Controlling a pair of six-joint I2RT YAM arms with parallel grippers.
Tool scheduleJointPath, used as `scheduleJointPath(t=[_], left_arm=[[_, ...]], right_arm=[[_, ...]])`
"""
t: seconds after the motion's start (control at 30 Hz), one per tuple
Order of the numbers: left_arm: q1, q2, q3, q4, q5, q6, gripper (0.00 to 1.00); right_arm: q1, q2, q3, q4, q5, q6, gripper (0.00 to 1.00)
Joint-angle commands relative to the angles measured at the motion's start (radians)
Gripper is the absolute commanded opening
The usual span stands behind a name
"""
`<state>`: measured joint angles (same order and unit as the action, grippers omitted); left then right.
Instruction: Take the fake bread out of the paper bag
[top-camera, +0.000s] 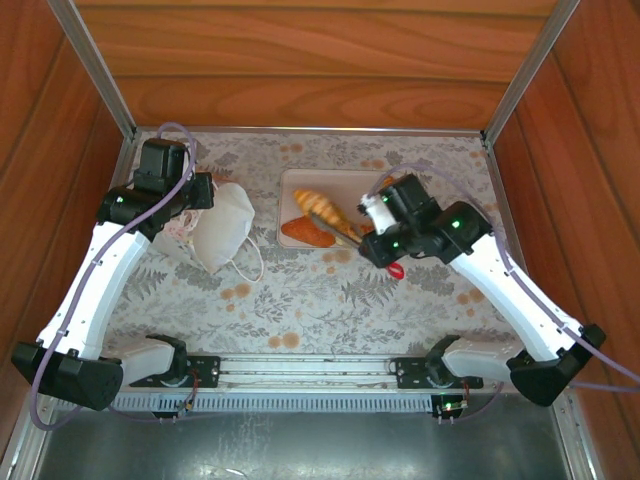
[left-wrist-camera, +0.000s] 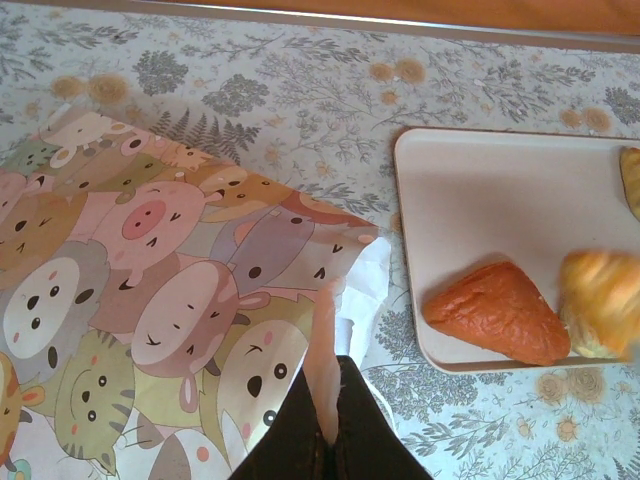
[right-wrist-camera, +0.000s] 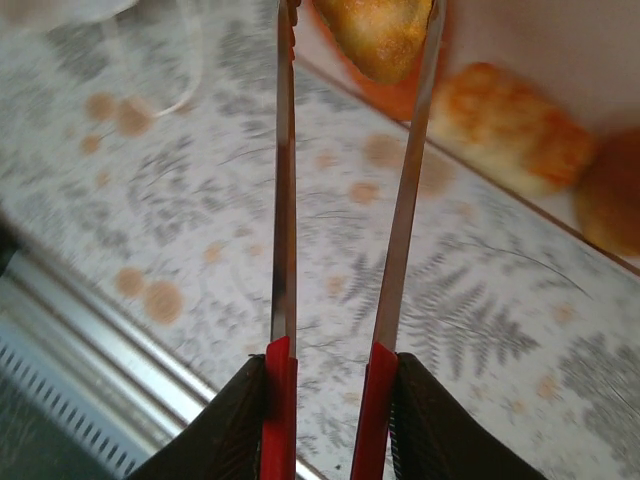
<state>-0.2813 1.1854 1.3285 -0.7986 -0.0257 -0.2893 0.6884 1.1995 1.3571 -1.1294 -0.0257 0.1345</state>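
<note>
**A:** Left jaws: pressed together, pinching a fold of the paper bag on its patterned side. The bag is held up by these jaws, left of the tray. Right jaws: partly closed, squeezing the red handles of the tongs. They touch no bread themselves.

**B:** What is at the tong tips?

**A:** One golden piece of fake bread sits between the two blades, over the tray's near edge. More pieces lie in the tray, among them an orange-brown wedge and a crusty roll. The bag's mouth is not visible, so I cannot tell whether any bread is left inside.

**B:** Handling notes?

**A:** My judgement only. The bread looks like light, stiff, hollow toy stuff with a smooth skin. Thin metal blades could let it slip or pop out sideways, so grip it across the thickest middle, not at a tapered end. The bag is thin, soft paper that crumples and slides easily. A pinch on its edge should anchor it without harm.
</note>
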Motion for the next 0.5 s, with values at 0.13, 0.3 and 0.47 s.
scheduleJointPath(t=[0.13, 0.3, 0.47], left_arm=[[0.008, -0.019, -0.009, 0.032, 0.000, -0.010, 0.00], [0.008, -0.023, -0.014, 0.036, -0.002, -0.011, 0.00], [0.008, -0.023, -0.018, 0.037, -0.006, -0.009, 0.00]], right_arm=[[-0.200, 0.124, 0.016, 0.027, -0.012, 0.060, 0.32], [-0.264, 0.222, 0.046, 0.055, 0.010, 0.068, 0.31], [-0.287, 0.272, 0.054, 0.092, 0.031, 0.059, 0.32]])
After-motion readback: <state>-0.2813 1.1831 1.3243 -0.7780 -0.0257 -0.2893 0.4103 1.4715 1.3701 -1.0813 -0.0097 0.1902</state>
